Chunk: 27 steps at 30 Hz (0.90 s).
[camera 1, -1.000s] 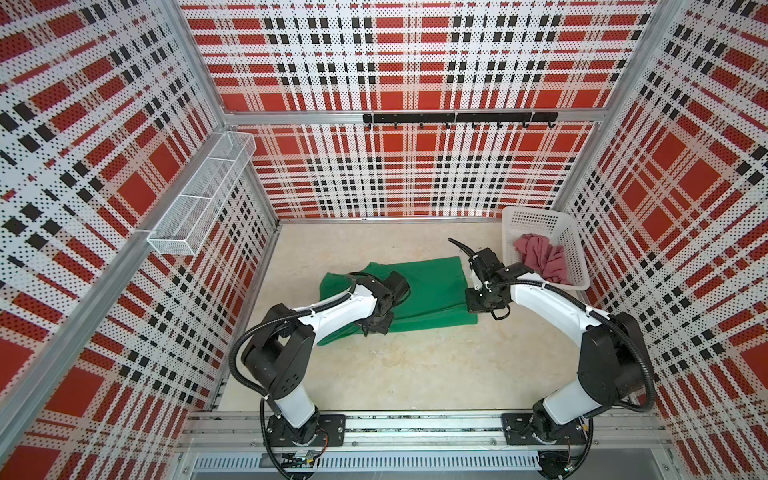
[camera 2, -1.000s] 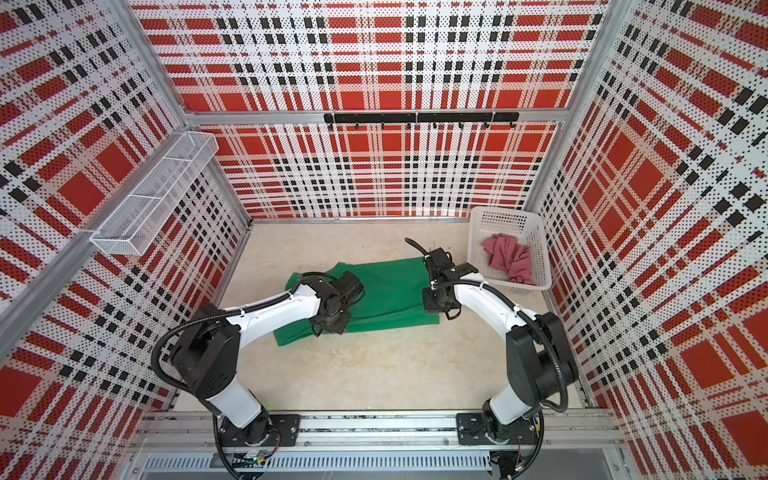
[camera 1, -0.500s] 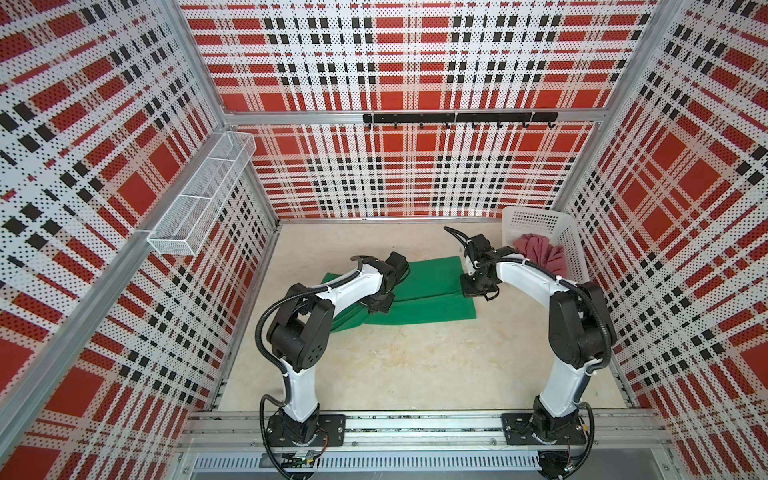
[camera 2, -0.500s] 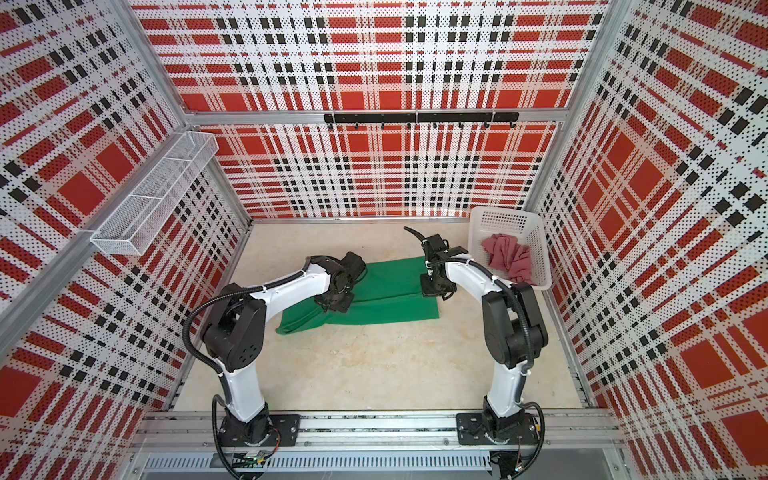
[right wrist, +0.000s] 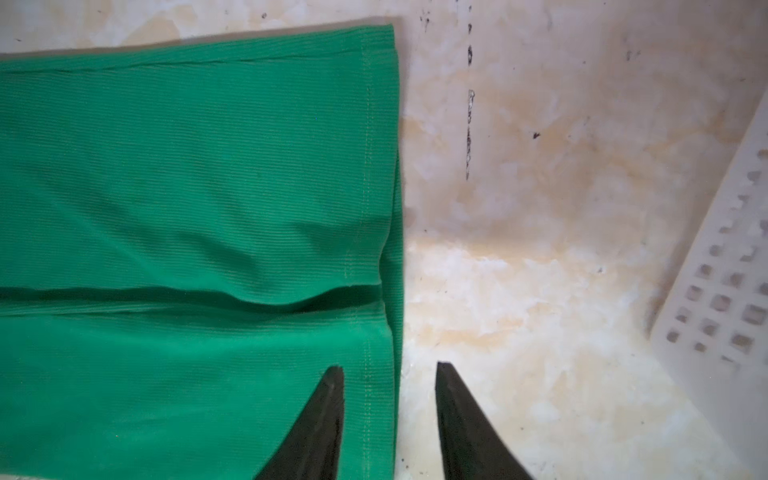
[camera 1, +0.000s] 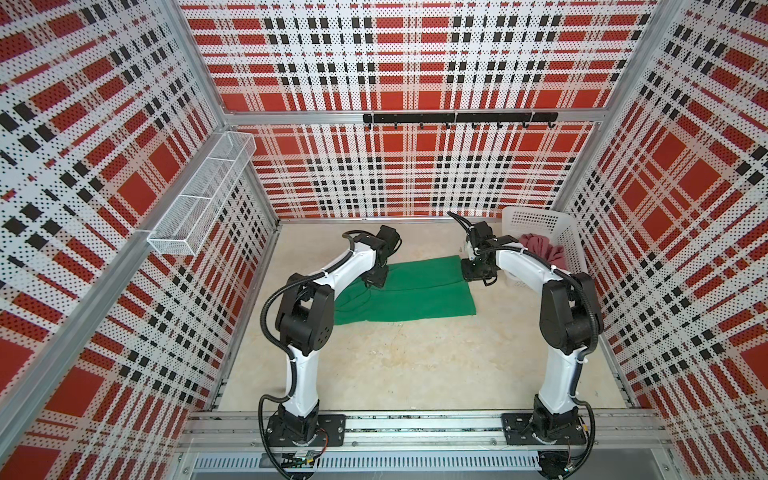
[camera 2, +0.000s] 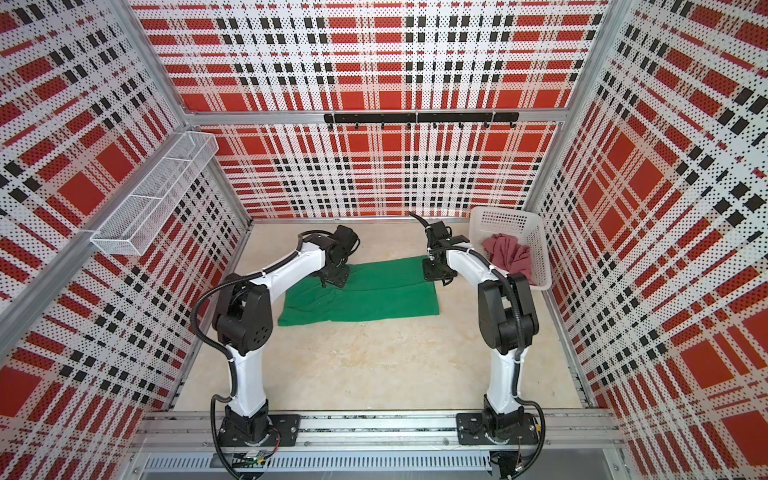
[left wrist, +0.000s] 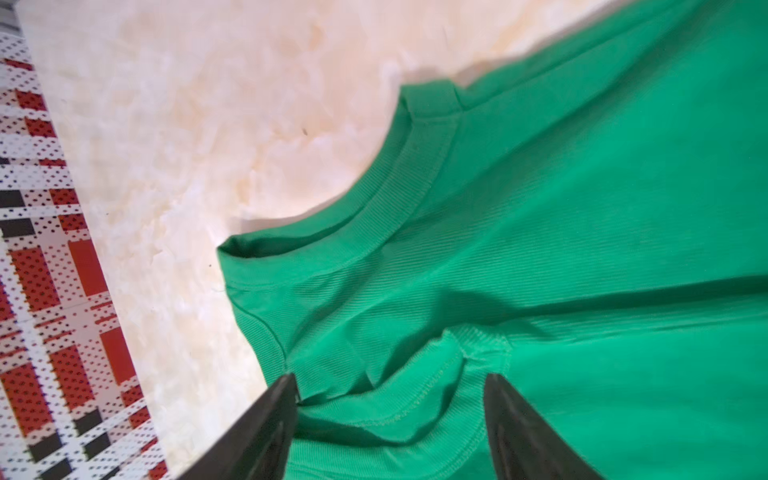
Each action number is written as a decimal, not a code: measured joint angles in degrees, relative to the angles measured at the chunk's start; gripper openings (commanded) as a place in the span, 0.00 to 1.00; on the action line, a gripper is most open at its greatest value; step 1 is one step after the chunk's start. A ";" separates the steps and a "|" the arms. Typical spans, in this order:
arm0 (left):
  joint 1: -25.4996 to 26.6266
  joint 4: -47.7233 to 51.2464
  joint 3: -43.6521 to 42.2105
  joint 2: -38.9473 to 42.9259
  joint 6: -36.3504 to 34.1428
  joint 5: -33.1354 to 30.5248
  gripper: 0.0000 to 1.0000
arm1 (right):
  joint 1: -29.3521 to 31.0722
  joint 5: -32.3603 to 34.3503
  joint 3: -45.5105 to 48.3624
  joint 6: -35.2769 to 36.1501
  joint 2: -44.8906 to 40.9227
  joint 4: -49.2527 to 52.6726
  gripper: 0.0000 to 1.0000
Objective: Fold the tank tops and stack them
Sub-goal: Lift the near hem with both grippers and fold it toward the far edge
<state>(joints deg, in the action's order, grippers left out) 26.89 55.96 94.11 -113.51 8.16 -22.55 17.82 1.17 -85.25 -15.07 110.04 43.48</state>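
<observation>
Left gripper (left wrist: 390, 382) hangs low over the strap end of the green tank top (camera 1: 415, 295) with its jaws spread wide and nothing clamped between them. In the left wrist view one finger (left wrist: 270, 419) sits at the edge of an armhole band and the other rests over the cloth further in. The garment lies flat on the beige table (camera 1: 395, 365), near the middle and toward the back. It is folded lengthwise, with the edge of the folded flap running along its length, straps toward the left wall and hem toward the right. At the far corner of that hem is the right gripper (right wrist: 390, 370), jaws partly open and holding nothing. They straddle the stitched hem, one finger over the green cloth and the other over bare table. Just right of this arm, in the back right corner, stands the white perforated basket (camera 2: 507, 216), with the pink tank top (camera 2: 509, 253) crumpled inside it.
</observation>
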 measured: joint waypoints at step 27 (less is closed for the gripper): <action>1.05 -33.99 -51.67 27.08 23.89 21.46 0.64 | 5.20 -1.57 38.45 -14.75 -19.56 -17.42 0.25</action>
<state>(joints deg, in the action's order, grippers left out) 27.94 21.98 42.44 -86.43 32.05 -1.08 23.03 -0.40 -46.81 -29.82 90.48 26.06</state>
